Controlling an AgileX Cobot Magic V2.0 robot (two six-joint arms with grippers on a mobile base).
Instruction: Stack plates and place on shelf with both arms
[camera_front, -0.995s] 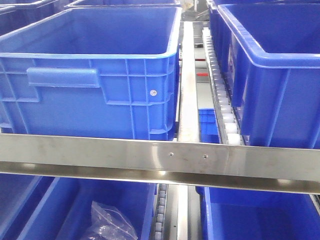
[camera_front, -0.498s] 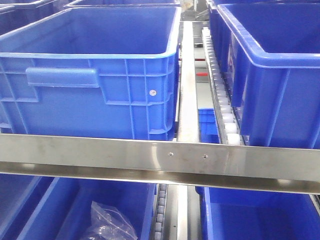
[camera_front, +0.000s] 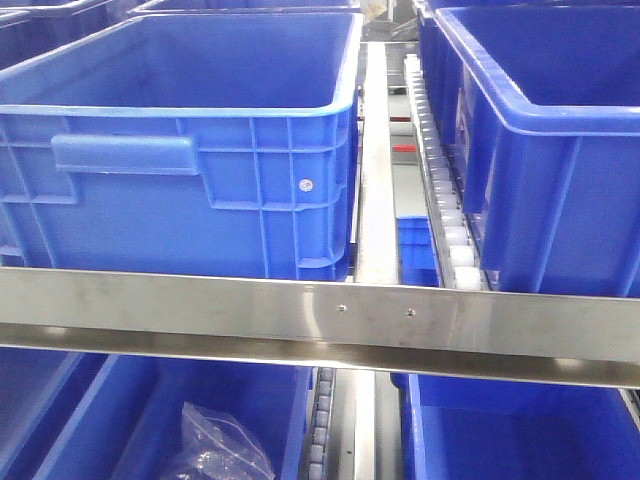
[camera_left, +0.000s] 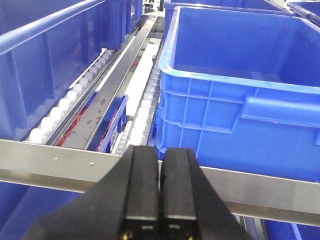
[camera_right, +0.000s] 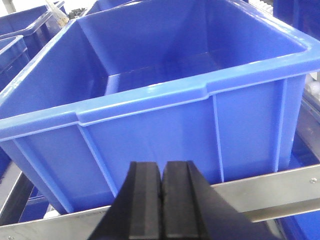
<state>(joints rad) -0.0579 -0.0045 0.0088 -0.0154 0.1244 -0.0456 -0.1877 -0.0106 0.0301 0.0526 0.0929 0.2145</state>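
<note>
At 12 o'clock of both closed, empty black grippers, L (camera_left: 160, 200) & R (camera_right: 161, 200), runs the brushed stainless-steel shelf rail (camera_front: 300, 315), long axis 9-to-3, w/ big blue plastic crates (camera_front: 190, 150) behind; pale plates not visible anywhere, so neither arm reads nearer.
</note>
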